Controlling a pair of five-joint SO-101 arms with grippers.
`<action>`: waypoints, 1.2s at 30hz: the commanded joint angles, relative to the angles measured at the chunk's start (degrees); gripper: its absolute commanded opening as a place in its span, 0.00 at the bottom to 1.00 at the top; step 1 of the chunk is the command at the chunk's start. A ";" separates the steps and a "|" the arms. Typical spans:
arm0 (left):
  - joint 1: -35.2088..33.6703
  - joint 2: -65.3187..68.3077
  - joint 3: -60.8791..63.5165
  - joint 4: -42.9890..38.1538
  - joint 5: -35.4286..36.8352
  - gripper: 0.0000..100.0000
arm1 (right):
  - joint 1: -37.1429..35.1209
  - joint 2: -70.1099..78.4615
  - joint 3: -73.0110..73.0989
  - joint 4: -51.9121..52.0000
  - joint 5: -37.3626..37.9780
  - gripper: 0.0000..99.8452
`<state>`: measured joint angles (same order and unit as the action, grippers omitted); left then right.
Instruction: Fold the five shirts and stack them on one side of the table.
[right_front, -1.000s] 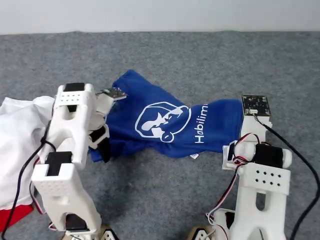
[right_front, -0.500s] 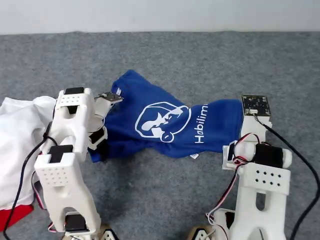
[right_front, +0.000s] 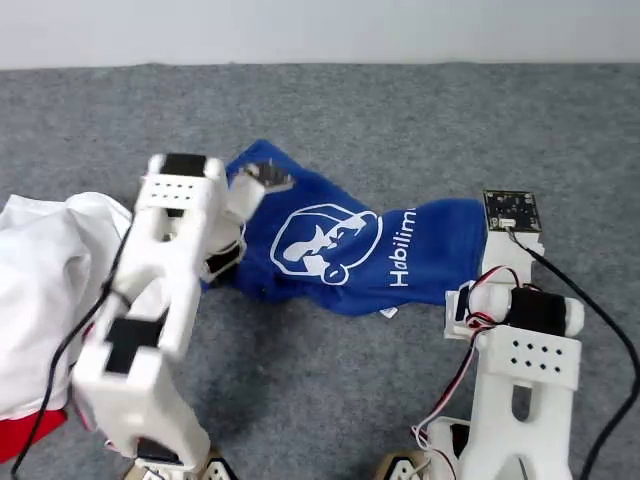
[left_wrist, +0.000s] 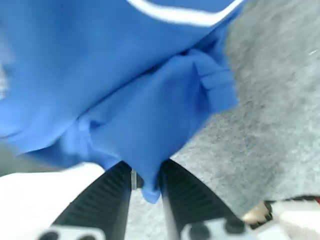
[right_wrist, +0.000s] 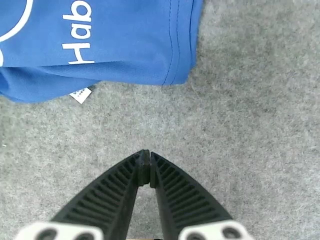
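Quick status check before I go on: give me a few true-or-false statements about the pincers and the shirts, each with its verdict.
1. The left pincer is shut on the blue shirt. True.
2. The right pincer holds the blue shirt's hem. False: it is shut on nothing, over the bare grey table, apart from the shirt.
3. A white shirt lies beside the blue shirt, on the left arm's side. True.
4. The blue shirt is folded into a neat rectangle. False: it lies bunched, print up.
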<state>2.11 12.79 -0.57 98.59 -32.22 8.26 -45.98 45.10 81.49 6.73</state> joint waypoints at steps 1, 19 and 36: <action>0.26 -17.14 -0.22 2.02 1.41 0.01 | 0.48 0.22 -2.90 -2.33 1.05 0.01; -16.00 -46.68 17.98 1.93 1.23 0.01 | -7.78 1.01 2.99 -13.14 18.46 0.01; -16.00 -57.49 27.91 1.85 1.76 0.01 | -14.90 52.79 -19.16 -37.85 18.55 0.01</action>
<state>-13.54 -41.63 27.65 99.38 -31.25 -6.24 -1.58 37.36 44.66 24.57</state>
